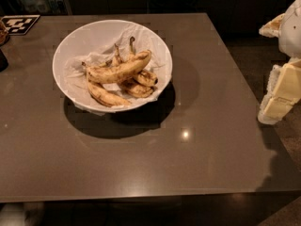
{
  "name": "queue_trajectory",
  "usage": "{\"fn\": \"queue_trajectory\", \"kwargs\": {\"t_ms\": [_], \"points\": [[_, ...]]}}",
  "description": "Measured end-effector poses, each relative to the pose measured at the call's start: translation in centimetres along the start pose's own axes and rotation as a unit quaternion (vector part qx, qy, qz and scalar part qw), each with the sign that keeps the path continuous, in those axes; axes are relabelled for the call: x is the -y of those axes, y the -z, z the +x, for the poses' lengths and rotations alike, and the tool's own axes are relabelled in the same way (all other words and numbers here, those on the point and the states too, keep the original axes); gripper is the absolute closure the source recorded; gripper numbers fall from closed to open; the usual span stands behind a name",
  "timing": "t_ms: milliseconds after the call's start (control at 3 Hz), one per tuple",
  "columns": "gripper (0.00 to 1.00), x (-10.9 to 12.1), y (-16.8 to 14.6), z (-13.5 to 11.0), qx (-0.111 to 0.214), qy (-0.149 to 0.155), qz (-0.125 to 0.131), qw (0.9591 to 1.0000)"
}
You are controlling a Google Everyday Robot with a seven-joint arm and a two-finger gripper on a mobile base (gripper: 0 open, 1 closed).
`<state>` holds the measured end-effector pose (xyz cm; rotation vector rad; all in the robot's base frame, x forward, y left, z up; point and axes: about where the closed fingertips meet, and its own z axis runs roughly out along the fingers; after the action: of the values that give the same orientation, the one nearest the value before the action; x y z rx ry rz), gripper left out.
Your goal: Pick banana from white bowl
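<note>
The white bowl [75, 41] stands on the back left part of a brown table [155, 159] and is lined with crumpled white paper. The banana [120, 70], long, thick and nearly straight, lies on top of the pile, running from lower left to upper right. A slimmer curved banana [104, 96] lies in front of it, and shorter darker bananas [138, 84] lie under its right end. My gripper [281, 95], white and cream, hangs at the right edge of the view, beyond the table's right side, far from the bowl and holding nothing that I can see.
A black-and-white marker tag [19, 23] lies at the table's back left corner. A dark object [2, 59] sits at the left edge. The table's front edge [141, 194] runs across the bottom, and the floor shows at the right.
</note>
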<state>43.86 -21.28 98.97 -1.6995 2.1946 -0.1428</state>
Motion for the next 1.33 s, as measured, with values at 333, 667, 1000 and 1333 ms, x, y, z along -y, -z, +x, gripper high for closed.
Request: {"fn": "queue_trajectory", "kwargs": {"t_ms": [333,667,1000,1333], "points": [[0.0,0.0,0.0,0.0,0.0,0.0,0.0,1.0],[0.0,1.3,0.1,-1.6,-0.009,-0.002,-0.004,0.9999],[0.0,3.4,-0.9,-4.0,-0.028,0.005,-0.023,0.9993],[0.0,4.7,-3.1,-8.1,-0.026,0.051,-0.054,0.9969]]}}
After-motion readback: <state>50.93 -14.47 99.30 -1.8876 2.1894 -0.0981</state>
